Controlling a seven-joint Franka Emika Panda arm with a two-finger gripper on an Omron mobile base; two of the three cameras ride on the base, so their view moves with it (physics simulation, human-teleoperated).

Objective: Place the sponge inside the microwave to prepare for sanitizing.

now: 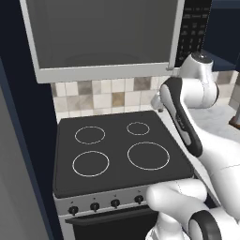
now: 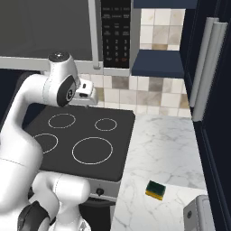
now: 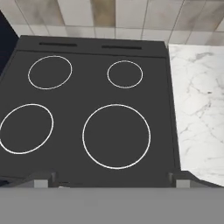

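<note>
The arm (image 1: 187, 126) folds upward, gripper (image 3: 113, 177) pointing down, fingers spread wide

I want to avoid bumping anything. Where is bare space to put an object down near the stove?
The marble counter is bare between the stove and the dark cabinet on the right; the sponge sits near its front edge. The stove top with four rings is also bare. It is tighter under the microwave, where the arm hangs.
</note>
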